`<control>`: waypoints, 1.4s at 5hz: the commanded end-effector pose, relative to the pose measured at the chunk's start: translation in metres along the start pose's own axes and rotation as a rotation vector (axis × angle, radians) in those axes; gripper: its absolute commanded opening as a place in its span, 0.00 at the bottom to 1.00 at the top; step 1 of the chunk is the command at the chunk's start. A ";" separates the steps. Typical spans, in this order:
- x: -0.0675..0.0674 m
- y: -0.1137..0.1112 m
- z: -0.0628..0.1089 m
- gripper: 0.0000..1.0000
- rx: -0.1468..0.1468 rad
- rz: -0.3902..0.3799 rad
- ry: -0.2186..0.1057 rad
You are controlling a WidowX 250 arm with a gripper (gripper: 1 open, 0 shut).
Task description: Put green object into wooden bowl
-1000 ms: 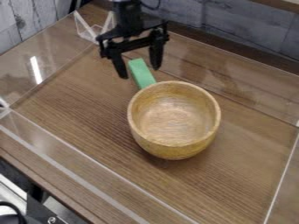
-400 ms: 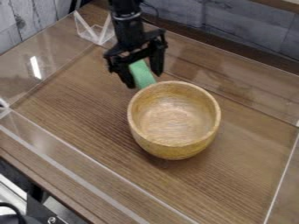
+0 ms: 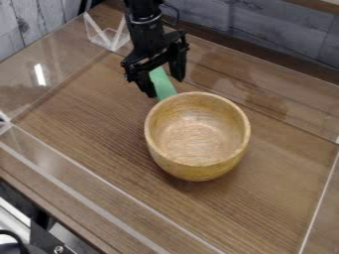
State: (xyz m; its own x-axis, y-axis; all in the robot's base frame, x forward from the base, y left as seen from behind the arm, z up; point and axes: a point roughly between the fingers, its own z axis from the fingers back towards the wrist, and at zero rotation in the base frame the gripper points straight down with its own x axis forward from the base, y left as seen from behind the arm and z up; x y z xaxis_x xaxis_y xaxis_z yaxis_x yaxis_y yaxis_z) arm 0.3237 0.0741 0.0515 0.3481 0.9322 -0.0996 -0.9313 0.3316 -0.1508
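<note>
The green object, the bright green handle of the wooden bowl, sticks out just behind the left rim of the bowl. The bowl is round, light tan and empty. My black gripper is lowered over the handle. It is open, with one finger on each side of the handle. The upper end of the handle is hidden behind the fingers. I cannot tell whether the fingers touch it.
A low clear plastic wall fences the tabletop along the front, left and right. A clear bracket stands at the back left, close to the arm. A grey plank wall runs behind.
The gripper has come down and turned slightly, so its fingers now straddle the green handle more closely. The handle and the bowl have not moved.
</note>
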 end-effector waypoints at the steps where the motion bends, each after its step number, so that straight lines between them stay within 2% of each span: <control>1: 0.013 -0.006 0.013 1.00 -0.068 0.031 -0.072; 2: 0.017 -0.003 0.008 1.00 -0.086 0.074 -0.092; 4: 0.029 -0.010 0.018 1.00 -0.113 0.024 -0.104; 6: 0.036 -0.011 0.012 1.00 -0.128 -0.025 -0.103; 7: 0.026 -0.018 0.013 1.00 -0.140 0.037 -0.121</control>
State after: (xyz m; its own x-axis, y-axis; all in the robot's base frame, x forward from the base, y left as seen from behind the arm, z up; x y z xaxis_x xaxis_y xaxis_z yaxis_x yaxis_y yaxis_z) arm 0.3421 0.0902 0.0430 0.2969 0.9544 -0.0312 -0.9301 0.2816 -0.2358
